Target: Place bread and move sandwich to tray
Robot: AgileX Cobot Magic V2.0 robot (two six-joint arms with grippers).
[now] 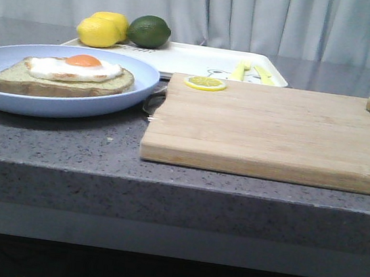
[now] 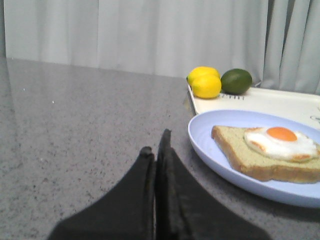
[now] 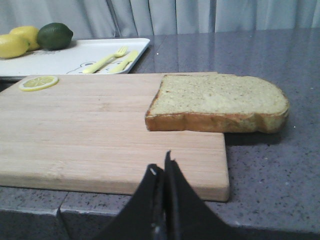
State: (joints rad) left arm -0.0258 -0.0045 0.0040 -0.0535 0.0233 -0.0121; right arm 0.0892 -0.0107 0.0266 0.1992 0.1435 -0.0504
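The bread [image 3: 217, 102] lies flat at the right of my right wrist frame, half on the cutting board [image 3: 100, 135], half overhanging the counter [image 3: 280, 170]. I judge it light, soft and crushable, so I'd pinch the overhanging crust edge. Both the right gripper [image 3: 161, 172] and left gripper [image 2: 157, 150] are pressed closed, empty. At left of the front frame, the egg-topped slice [image 1: 60, 77] sits on its blue plate [image 1: 13, 99]; the tray [image 1: 202, 59] lies behind.

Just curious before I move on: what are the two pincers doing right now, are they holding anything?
Left pincer: closed, holding nothing, beside the blue plate.
Right pincer: closed, holding nothing, just short of the bread.
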